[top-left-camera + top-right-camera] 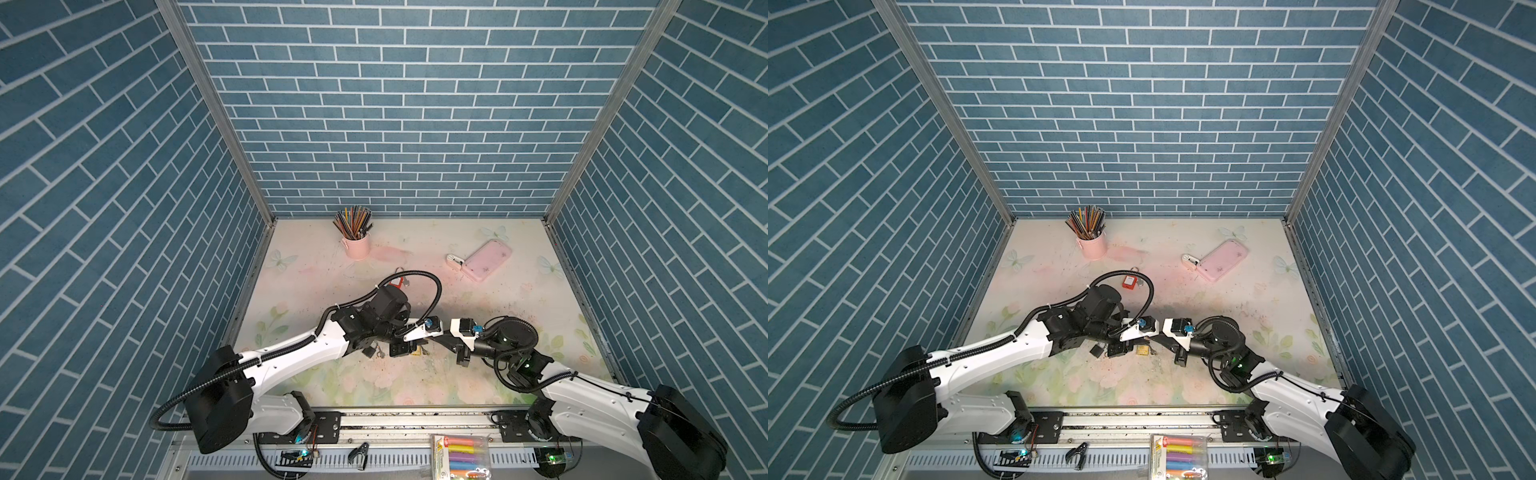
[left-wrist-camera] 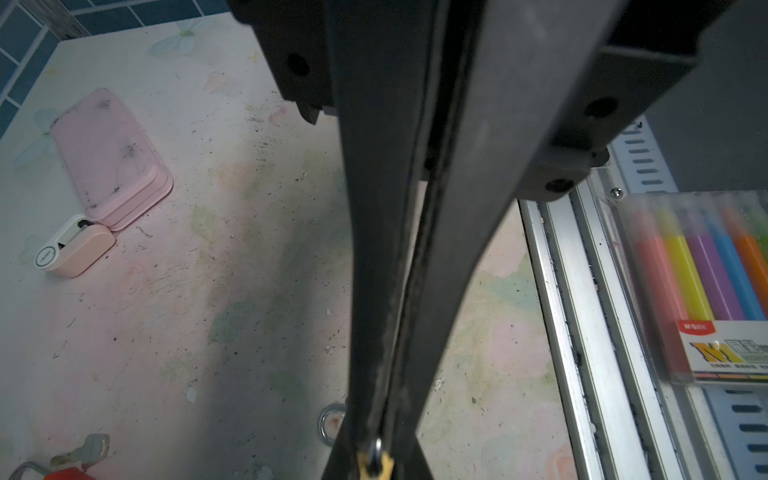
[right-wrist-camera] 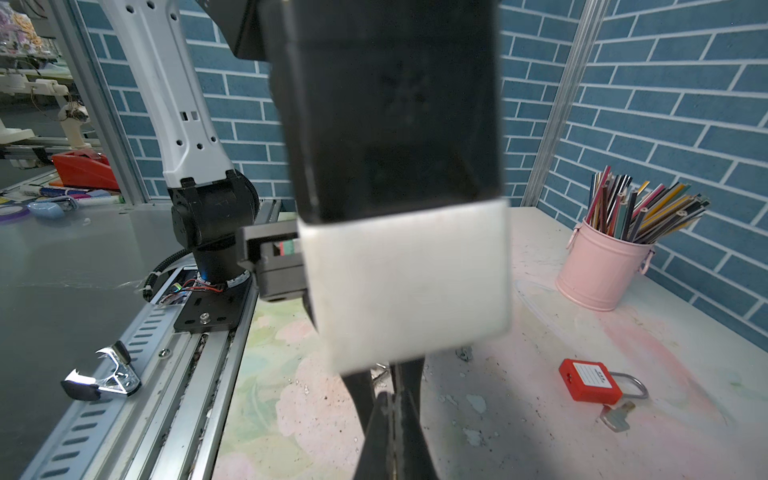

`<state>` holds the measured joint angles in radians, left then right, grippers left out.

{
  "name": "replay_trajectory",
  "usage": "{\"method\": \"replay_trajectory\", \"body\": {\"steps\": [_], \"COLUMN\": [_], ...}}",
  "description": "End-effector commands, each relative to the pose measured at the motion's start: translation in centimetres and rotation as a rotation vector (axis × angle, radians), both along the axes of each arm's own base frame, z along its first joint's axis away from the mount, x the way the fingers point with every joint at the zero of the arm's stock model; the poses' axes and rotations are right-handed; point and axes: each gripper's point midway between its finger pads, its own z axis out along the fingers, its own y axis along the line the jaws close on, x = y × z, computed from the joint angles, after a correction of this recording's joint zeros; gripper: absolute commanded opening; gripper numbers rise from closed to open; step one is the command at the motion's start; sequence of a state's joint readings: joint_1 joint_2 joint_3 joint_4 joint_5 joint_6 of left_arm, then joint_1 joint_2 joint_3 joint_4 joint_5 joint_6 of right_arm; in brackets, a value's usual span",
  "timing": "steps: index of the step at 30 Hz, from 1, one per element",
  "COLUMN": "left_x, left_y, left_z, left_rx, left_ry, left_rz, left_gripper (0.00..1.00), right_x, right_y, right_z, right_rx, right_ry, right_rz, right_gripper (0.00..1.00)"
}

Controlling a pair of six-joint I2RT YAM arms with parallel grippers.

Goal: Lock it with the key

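The left gripper [image 2: 386,415] pinches the brass padlock [image 1: 1143,351] near centre; the right gripper [image 3: 392,415], closed with nothing visibly held, sits just right.

Both top views looked down from high over the front of the table [image 1: 498,291] toward the back wall [image 1: 415,124]. The left wrist camera sat close behind the left gripper [image 2: 374,455], looking down across the table to the pink case [image 2: 108,153]. The right wrist camera peered past the right gripper [image 3: 395,382] toward the pencil cup [image 3: 598,270]. Both top views showed these too.
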<state>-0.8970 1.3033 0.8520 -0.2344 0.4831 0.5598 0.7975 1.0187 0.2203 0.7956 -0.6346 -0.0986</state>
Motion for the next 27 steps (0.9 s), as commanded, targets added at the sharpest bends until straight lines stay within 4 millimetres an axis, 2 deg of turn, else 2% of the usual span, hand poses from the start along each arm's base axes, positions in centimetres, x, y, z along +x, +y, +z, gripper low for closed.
{"method": "replay_trajectory", "body": {"steps": [1,9,16,21,27], "left_x": [-1.5,-0.5,0.3,0.4,0.3], "left_y": [-3.7,-2.3,-1.4,-1.3,-1.4], "left_z": [12.4,12.1,13.3,13.6,12.6], "left_rx": [-0.425,-0.417,-0.456,-0.466,-0.439], "left_ry": [-0.206,-0.207,-0.224,-0.225,-0.204], "left_rz": [-0.166,-0.102,-0.050,-0.045,-0.053], "left_gripper": [0.00,0.00,0.00,0.00,0.00], "right_x": [-1.0,0.2,0.5,0.6,0.8], "right_y": [-1.2,-1.7,-2.2,-2.1,-1.8], "right_z": [-7.8,-7.6,-8.9,-9.1,-8.3], "right_rx": [-0.211,-0.207,-0.241,-0.244,-0.226], "right_ry": [0.219,0.187,0.209,0.223,0.212], "right_rz": [-0.034,-0.112,-0.149,-0.151,-0.148], "right_gripper": [0.00,0.00,0.00,0.00,0.00]}}
